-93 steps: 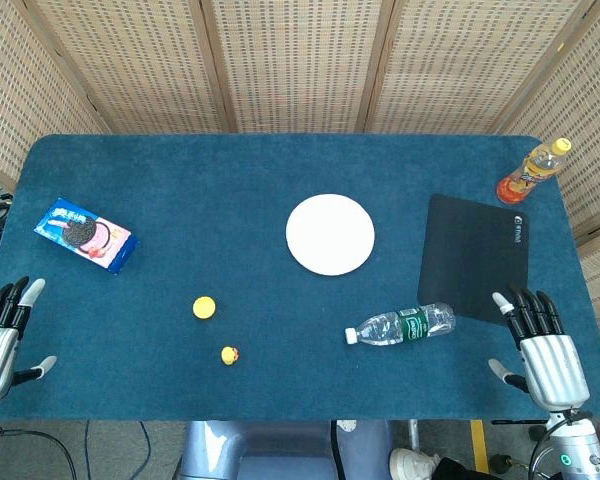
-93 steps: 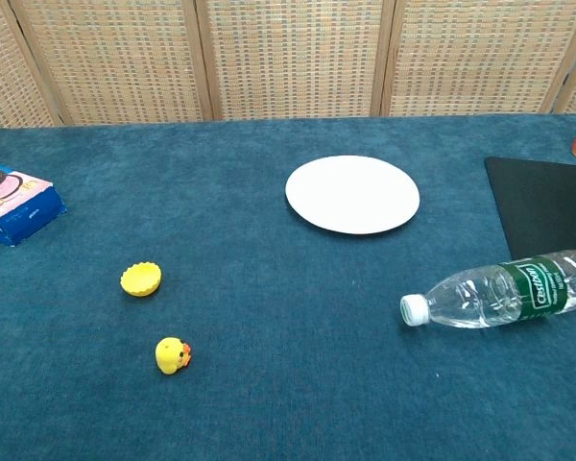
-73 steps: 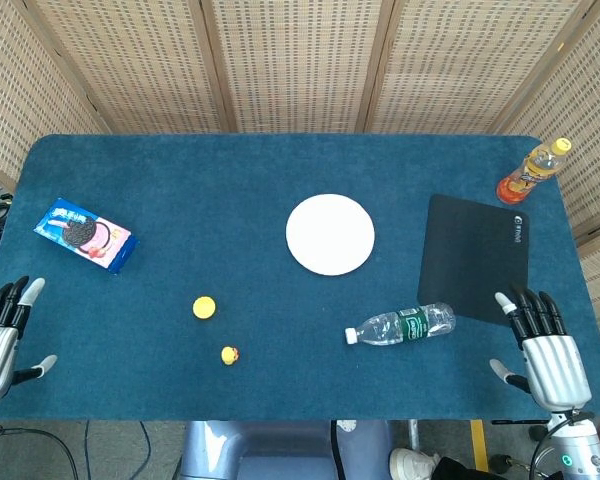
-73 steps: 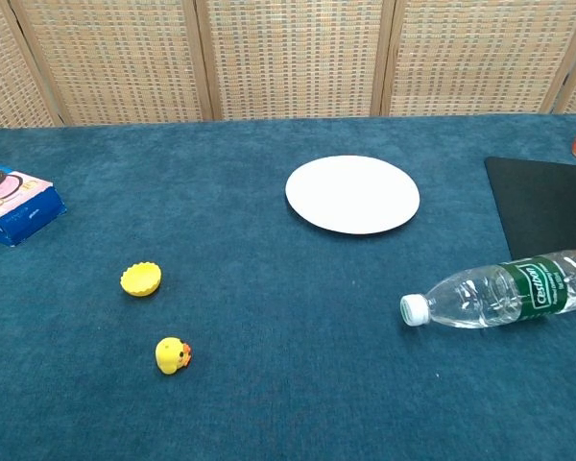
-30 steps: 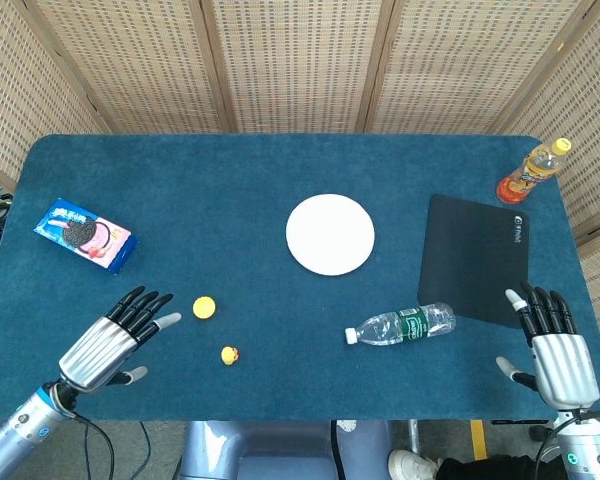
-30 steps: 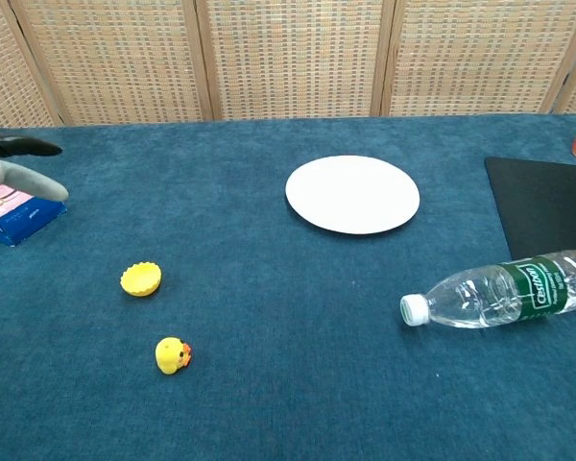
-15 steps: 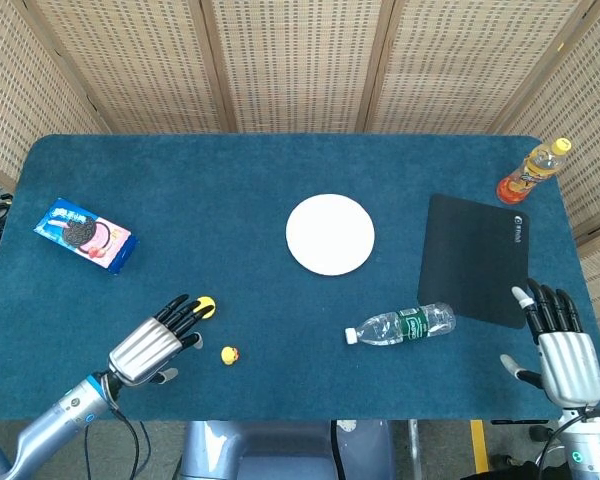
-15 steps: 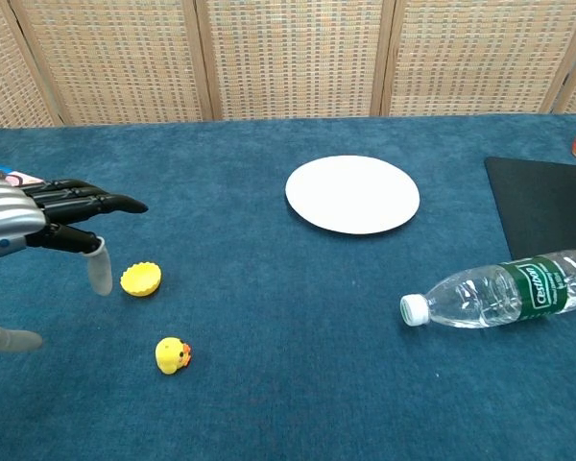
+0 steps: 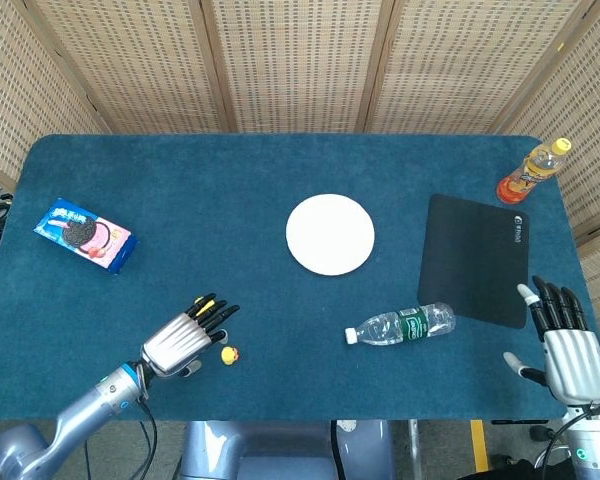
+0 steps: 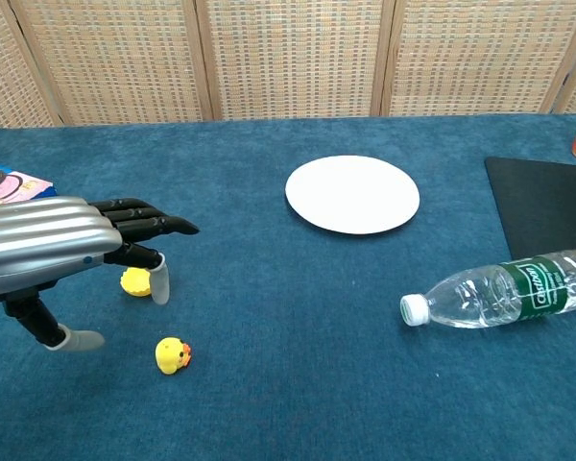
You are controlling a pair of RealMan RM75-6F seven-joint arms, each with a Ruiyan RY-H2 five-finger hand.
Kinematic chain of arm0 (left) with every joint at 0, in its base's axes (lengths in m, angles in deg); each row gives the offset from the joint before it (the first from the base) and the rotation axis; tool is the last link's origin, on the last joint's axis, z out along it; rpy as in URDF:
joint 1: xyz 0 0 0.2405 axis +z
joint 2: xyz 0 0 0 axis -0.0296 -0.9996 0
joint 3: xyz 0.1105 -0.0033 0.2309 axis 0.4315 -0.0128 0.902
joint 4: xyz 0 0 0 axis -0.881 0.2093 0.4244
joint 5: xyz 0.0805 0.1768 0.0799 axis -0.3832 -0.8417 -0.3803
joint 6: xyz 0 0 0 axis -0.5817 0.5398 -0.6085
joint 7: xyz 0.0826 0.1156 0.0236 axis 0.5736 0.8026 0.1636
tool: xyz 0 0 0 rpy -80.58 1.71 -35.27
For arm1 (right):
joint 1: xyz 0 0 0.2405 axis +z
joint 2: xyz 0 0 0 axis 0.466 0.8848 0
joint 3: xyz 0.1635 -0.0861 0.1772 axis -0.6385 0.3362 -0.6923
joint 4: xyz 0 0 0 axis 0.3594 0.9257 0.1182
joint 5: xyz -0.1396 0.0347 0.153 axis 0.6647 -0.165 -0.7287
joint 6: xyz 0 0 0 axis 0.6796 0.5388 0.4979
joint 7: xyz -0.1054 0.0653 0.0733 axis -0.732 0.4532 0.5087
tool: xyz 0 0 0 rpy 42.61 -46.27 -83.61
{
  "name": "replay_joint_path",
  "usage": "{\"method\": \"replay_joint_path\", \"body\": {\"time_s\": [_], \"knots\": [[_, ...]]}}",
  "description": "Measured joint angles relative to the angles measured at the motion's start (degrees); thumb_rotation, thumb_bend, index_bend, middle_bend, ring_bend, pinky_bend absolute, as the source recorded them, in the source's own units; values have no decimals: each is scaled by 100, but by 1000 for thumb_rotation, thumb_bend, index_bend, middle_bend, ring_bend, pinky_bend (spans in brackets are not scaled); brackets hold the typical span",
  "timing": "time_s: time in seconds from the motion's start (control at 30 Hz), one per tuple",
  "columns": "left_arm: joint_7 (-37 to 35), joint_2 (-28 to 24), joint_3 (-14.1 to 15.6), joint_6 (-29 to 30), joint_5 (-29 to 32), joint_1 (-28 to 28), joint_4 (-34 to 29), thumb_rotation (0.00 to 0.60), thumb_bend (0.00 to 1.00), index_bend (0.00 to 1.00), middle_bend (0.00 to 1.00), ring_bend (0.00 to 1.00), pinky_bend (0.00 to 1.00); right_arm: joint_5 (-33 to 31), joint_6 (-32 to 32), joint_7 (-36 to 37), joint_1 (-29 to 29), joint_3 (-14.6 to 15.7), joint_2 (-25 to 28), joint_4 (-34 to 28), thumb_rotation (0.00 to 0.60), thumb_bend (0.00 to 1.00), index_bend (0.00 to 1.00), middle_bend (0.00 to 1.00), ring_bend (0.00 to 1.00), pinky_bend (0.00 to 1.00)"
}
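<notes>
My left hand [image 9: 185, 340] hovers open over the front left of the blue table [image 9: 180, 170], its fingers spread and pointing toward the plate. In the chest view this left hand [image 10: 67, 252] covers a small part of a small yellow cap [image 10: 132, 281]. A yellow toy duck [image 9: 229, 354] stands just right of the hand, and the duck [image 10: 172, 355] is apart from it. My right hand [image 9: 565, 345] is open with nothing in it, over the table's front right corner, and shows only in the head view.
A white plate [image 9: 330, 234] lies mid-table. A clear water bottle [image 9: 400, 326] lies on its side, cap to the left, beside a black mat [image 9: 475, 258]. An orange drink bottle [image 9: 532, 170] stands at the far right. A cookie box [image 9: 85, 235] sits at the left.
My left hand has swept in from the left table edge to above the yellow cap, beside the duck. My right hand has drifted slightly back toward the front right corner.
</notes>
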Motion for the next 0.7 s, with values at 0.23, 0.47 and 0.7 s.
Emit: {"method": "replay_joint_path", "body": {"time_s": [0.23,0.47,0.7], "knots": [[315,252,-27,-229,337,-163,108,600,254,365,0,0,17,-32,-10,56,2,-15,19,-7,600,0,82,0,0,13],[597,456,49,-330,545,-253,196,600,255,383,0,0,18,-50,-19,85,5,-23,28,-7,600,0,82,0,0,14],[704,721,143,-294,723,-276,448,600,256,378,0,0,27,-42,-29,98,8,-12,32,-6,600,0,82,0,0,13]]}}
